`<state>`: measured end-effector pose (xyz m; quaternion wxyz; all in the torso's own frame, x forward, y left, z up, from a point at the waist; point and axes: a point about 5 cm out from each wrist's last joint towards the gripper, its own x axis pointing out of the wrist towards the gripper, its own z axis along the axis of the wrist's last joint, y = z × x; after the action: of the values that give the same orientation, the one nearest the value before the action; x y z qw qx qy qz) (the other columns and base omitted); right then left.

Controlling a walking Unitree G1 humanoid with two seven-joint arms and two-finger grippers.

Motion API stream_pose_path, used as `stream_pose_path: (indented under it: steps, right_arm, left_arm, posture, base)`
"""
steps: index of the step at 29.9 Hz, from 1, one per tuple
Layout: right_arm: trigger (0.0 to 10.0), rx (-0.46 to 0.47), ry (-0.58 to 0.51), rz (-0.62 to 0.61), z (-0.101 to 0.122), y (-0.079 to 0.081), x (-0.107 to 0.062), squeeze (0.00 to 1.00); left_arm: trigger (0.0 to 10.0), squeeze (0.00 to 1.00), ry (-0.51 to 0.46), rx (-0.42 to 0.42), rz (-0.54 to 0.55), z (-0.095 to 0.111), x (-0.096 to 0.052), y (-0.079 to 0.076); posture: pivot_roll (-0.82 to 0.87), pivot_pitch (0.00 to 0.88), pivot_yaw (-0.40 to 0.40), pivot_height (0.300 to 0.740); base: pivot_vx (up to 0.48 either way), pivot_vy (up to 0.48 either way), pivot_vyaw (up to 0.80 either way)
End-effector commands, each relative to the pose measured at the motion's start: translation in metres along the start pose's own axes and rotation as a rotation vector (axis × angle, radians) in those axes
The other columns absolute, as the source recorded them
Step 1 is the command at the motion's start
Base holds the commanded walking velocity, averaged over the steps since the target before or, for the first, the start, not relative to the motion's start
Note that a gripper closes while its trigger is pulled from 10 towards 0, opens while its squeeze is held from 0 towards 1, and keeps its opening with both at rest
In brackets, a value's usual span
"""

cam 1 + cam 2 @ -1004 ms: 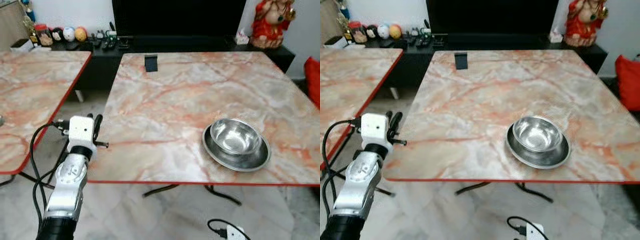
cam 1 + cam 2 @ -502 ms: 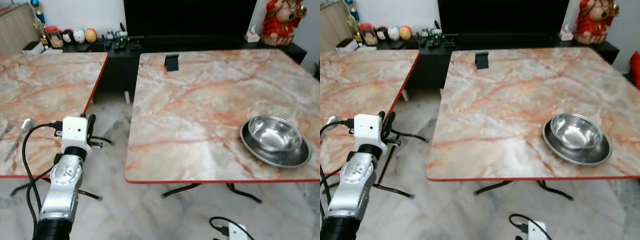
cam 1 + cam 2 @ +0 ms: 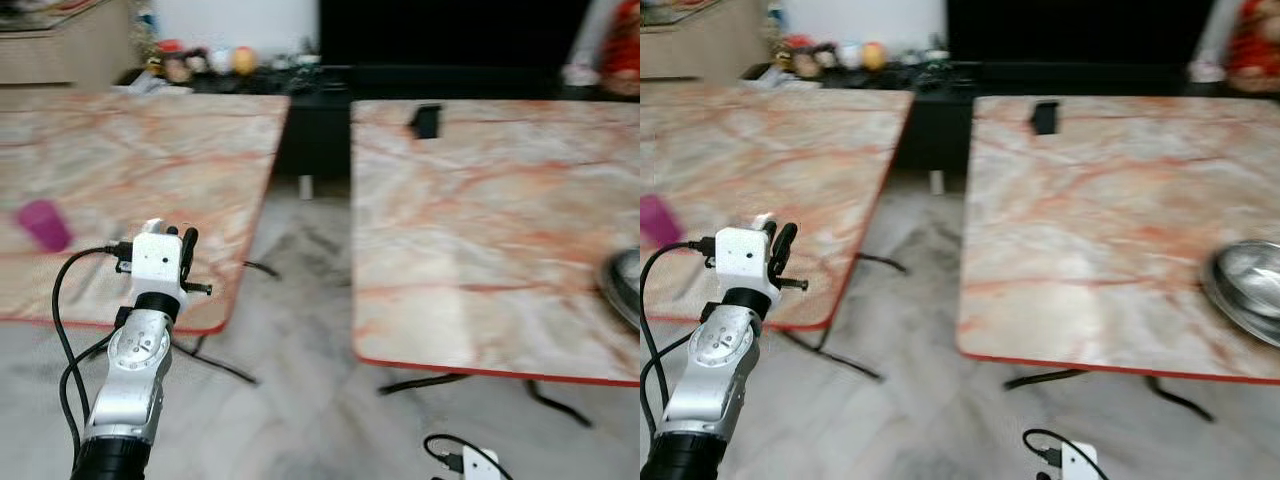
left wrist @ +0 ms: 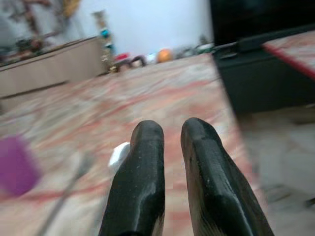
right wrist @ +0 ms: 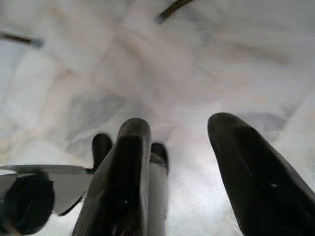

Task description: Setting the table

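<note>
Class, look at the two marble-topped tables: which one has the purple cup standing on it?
The left table, the one by the left gripper. Its purple cup stands near the left side; the right table carries a metal dish.

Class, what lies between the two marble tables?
A strip of pale tiled floor separates the left table from the right table, seen in both eye views.

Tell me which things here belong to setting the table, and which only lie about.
For the job: purple cup on the left table; steel bowl and plate on the right table; left claw.

Lying about: small black object; ornaments on the sideboard.
</note>
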<state>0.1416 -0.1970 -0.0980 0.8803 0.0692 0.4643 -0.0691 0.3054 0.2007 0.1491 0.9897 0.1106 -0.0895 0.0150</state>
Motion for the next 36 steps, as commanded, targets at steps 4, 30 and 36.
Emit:
stream_pose_path:
  steps: [4,30,36]
  right_arm:
    - [10.0,0.007,-0.001,0.001,-0.001,0.001,0.0,0.0]
    - [10.0,0.018,0.013,0.006,-0.003,0.002,0.0,0.0]
    - [10.0,0.014,0.014,0.006,-0.002,0.002,0.0,0.0]
  left_arm:
    - [10.0,0.0,-0.015,0.024,0.004,0.004,0.0,0.001]
    - [10.0,0.0,0.496,0.054,0.72,-0.098,-0.075,0.102]
    - [10.0,0.0,0.782,-0.027,0.675,-0.142,-0.099,0.087]
  posture:
    - [0.04,0.0,-0.005,0.74]
    - [0.04,0.0,0.0,0.74]
    - [0.05,0.0,-0.005,0.74]
  base:
    - [0.0,0.0,0.8]
    - [0.0,0.0,0.41]
    - [0.0,0.0,0.0]
